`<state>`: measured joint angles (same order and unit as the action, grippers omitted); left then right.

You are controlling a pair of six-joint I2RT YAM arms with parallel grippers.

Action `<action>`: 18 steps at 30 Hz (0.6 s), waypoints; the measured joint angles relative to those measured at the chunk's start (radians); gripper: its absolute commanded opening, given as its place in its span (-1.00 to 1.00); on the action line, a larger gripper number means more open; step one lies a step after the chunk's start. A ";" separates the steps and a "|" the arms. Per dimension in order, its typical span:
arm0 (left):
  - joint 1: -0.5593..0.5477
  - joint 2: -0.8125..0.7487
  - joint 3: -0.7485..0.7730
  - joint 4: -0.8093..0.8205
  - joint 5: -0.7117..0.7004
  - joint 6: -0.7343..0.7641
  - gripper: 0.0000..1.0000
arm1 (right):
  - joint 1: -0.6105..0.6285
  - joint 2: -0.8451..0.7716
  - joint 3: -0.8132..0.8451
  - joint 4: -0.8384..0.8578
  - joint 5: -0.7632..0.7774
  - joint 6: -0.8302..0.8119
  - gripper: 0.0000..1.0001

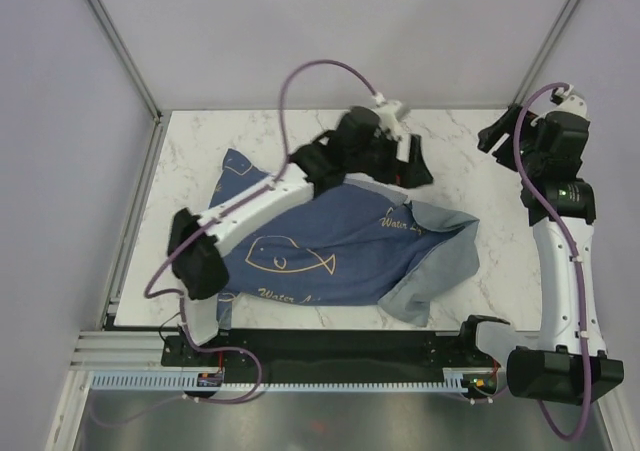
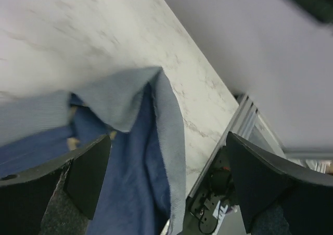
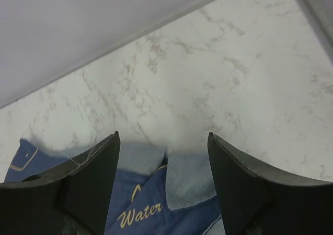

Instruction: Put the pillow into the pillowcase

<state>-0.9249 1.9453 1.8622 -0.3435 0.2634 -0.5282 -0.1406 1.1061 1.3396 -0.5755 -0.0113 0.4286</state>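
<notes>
Top external: I see the pillowcase (image 1: 330,241) lying flat on the marble table (image 1: 200,141), lighter grey-blue lining showing at its right end; the pillow is hidden from me
Left wrist: my left gripper (image 2: 166,141) is unclenched, jaws spread wide, grasping nothing, above a folded hem of the pillowcase
Right wrist: my right gripper (image 3: 163,136) is also unclenched and empty, over the pillowcase edge near the "Water" lettering
</notes>
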 measured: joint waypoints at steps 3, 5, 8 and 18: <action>0.187 -0.203 -0.069 -0.048 0.017 0.010 1.00 | -0.002 0.011 -0.088 0.046 -0.157 0.001 0.52; 0.317 -0.309 -0.109 -0.080 0.020 0.010 0.99 | 0.008 0.037 -0.145 0.096 -0.268 0.005 0.52; 0.526 -0.444 -0.207 -0.127 0.049 0.005 0.99 | 0.062 0.100 -0.200 0.137 -0.356 0.002 0.49; 0.770 -0.430 -0.473 -0.246 0.051 0.003 0.97 | 0.306 0.351 -0.254 0.235 -0.474 -0.045 0.45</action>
<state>-0.1551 1.5158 1.3891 -0.5900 0.3145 -0.5251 0.1654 1.4567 1.0851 -0.3408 -0.4850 0.3832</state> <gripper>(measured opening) 0.988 0.706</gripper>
